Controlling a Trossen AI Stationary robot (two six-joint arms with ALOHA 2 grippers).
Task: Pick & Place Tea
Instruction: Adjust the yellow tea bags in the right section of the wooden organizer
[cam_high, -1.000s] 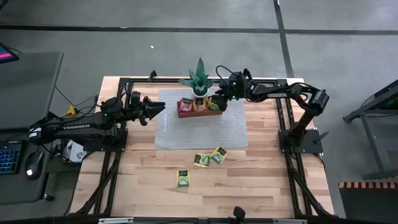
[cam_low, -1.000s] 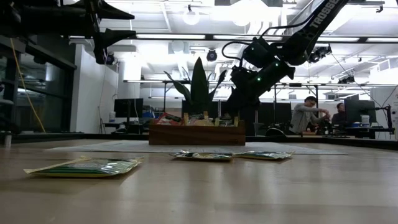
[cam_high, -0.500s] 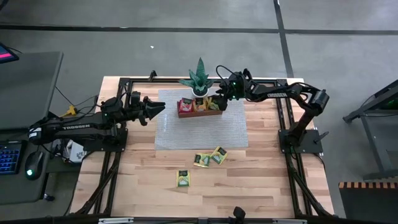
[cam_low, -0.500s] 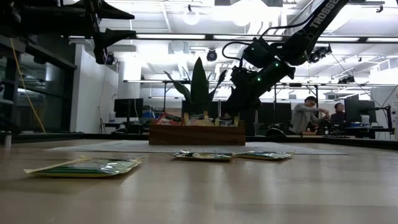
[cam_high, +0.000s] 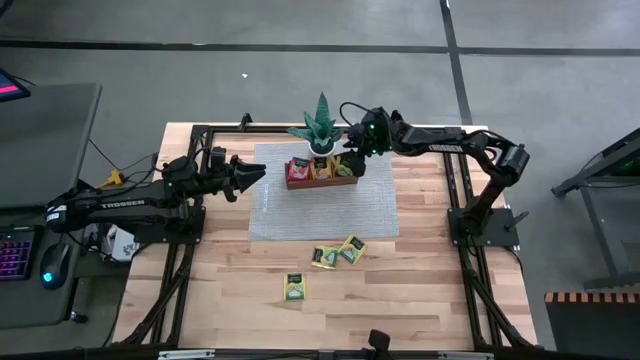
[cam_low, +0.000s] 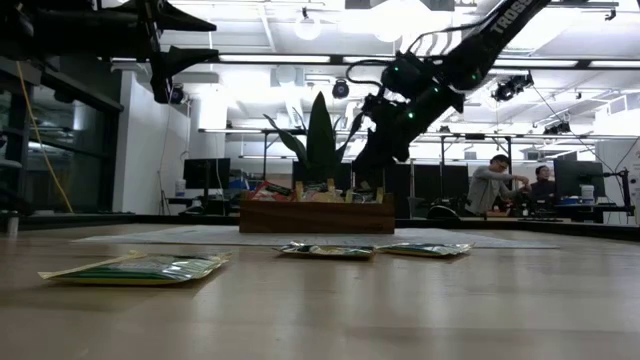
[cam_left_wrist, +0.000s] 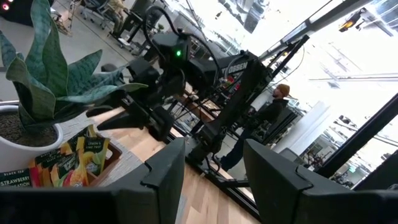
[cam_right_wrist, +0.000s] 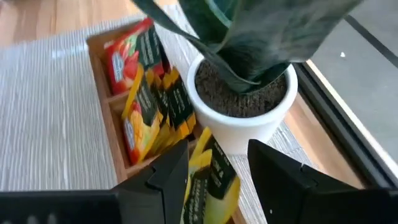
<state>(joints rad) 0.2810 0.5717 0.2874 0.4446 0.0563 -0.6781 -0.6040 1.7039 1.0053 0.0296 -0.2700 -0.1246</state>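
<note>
Overhead, we see two robot arms at a wooden table (cam_high: 420, 300).
A potted plant (cam_high: 320, 128) crowds the tray (cam_high: 322, 182) of tea packets (cam_high: 325, 168); three more packets (cam_high: 338, 254) lie nearer us. Our right gripper (cam_high: 352, 161) hovers above the tray's right end, fingers parted, empty. Our left gripper (cam_high: 258, 176) waits left, fingers parted.

1. The wooden worktop (cam_high: 420, 290) carries a grey woven mat (cam_high: 325, 212) towards its far side.
2. A brown wooden tray (cam_high: 322, 180) and a white-potted plant (cam_high: 321, 130) sit at the mat's far edge.
3. Three green tea packets (cam_high: 338, 252) lie on bare wood just off the mat's near edge.
</note>
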